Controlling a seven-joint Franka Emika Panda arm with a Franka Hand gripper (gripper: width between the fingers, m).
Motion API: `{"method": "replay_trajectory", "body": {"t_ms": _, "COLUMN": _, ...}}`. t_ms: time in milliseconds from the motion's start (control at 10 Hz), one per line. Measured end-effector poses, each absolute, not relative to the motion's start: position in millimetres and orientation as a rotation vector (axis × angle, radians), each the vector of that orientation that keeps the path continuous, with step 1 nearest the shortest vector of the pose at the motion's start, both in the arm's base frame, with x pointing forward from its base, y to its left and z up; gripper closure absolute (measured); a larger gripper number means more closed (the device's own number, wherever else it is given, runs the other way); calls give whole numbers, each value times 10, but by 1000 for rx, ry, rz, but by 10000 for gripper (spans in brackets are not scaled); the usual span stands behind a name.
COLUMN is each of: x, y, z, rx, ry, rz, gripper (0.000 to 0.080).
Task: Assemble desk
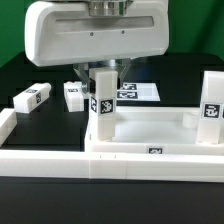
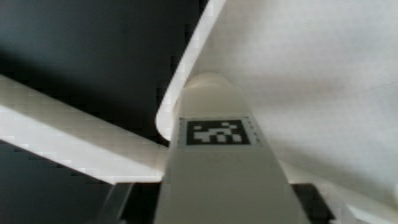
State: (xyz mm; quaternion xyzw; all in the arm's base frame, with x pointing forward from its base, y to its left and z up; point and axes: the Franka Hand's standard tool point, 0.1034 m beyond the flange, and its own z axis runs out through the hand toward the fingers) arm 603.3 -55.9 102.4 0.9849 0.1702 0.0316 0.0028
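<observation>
The white rimmed tabletop (image 1: 150, 133) lies upside down just behind the front wall. A white leg (image 1: 102, 108) with a tag stands upright at its corner on the exterior view's left. My gripper (image 1: 103, 72) comes down on the top of this leg from above. In the wrist view the leg (image 2: 221, 170) runs between my dark fingers (image 2: 130, 205), and the pads lie against both of its sides. A second leg (image 1: 211, 112) stands upright at the corner on the exterior view's right. Two more legs (image 1: 33, 98) (image 1: 73, 95) lie loose on the black table.
A long low white barrier wall (image 1: 40, 160) runs along the front and up the exterior view's left side. The marker board (image 1: 138, 92) lies flat behind the tabletop. The gripper's big white body (image 1: 95, 35) hides the middle of the back.
</observation>
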Motion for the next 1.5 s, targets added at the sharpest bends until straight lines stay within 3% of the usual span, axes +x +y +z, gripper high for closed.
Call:
{"method": "replay_trajectory", "body": {"t_ms": 600, "x": 6022, "y": -561, "z": 1007, "rx": 3152, "ry": -435, "rz": 77, "gripper": 509}}
{"method": "replay_trajectory", "body": {"t_ms": 1100, "x": 6029, "y": -569, "z": 1004, "rx": 3069, "ry": -899, "rz": 61, "gripper": 509}}
{"method": "replay_trajectory", "body": {"t_ms": 1300, "x": 6030, "y": -561, "z": 1003, "rx": 3079, "ry": -864, "rz": 62, "gripper": 269}}
{"method": "replay_trajectory", "body": {"t_ms": 1400, "x": 6027, "y": -553, "z": 998, "rx": 3088, "ry": -820, "rz": 61, "gripper": 269}}
{"method": "replay_trajectory", "body": {"t_ms": 1500, "x": 6017, "y": -512, "z": 977, "rx": 3090, "ry": -764, "rz": 56, "gripper": 175}}
